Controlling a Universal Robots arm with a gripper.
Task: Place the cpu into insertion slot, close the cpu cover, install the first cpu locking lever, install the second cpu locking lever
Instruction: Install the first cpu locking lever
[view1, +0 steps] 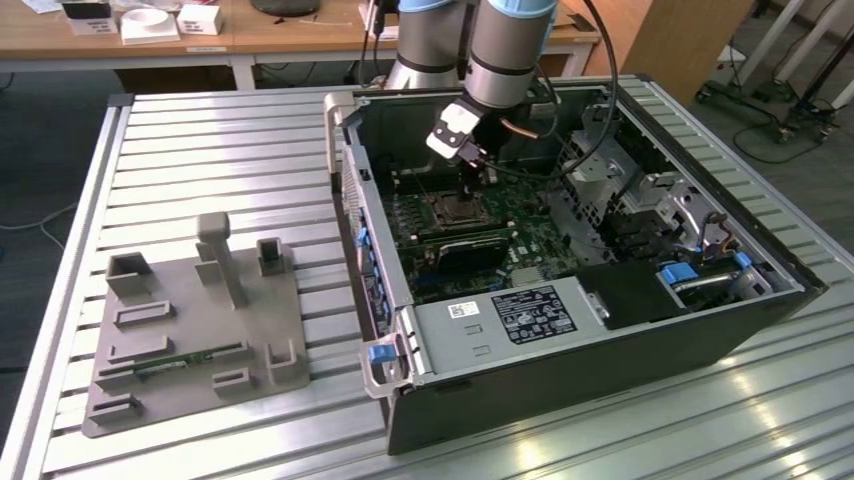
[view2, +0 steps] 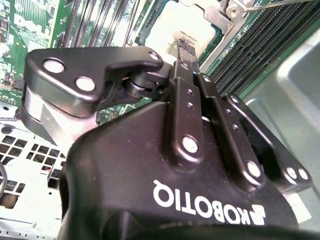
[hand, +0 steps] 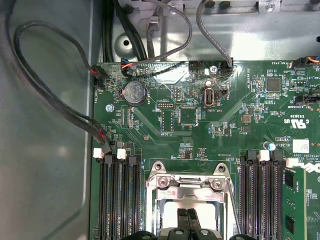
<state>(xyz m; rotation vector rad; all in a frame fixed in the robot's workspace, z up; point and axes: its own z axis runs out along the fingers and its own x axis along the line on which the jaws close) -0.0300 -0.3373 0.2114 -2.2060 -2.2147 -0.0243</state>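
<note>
The open computer case lies on the slatted table, and my gripper (view1: 470, 183) reaches down into it over the insertion slot (view1: 458, 208) on the green board. In both wrist views the cpu (view2: 165, 30) (hand: 167, 215) lies flat in the socket, its pale metal top showing through the cut-out of the cpu cover (hand: 185, 187) (view2: 212, 15), which lies down around it. My gripper (hand: 188, 217) (view2: 186, 45) is shut with nothing between its fingers, and its tips are just above or on the cpu's top. A thin wire locking lever (hand: 231, 200) (view2: 272, 5) runs along one side of the socket.
Long black memory slots (hand: 117, 200) (hand: 260, 195) flank the socket on both sides. Loose cables (hand: 50, 90) run along the case wall and the board's edge. A grey fixture tray (view1: 187, 330) sits on the table at the exterior view's left of the case.
</note>
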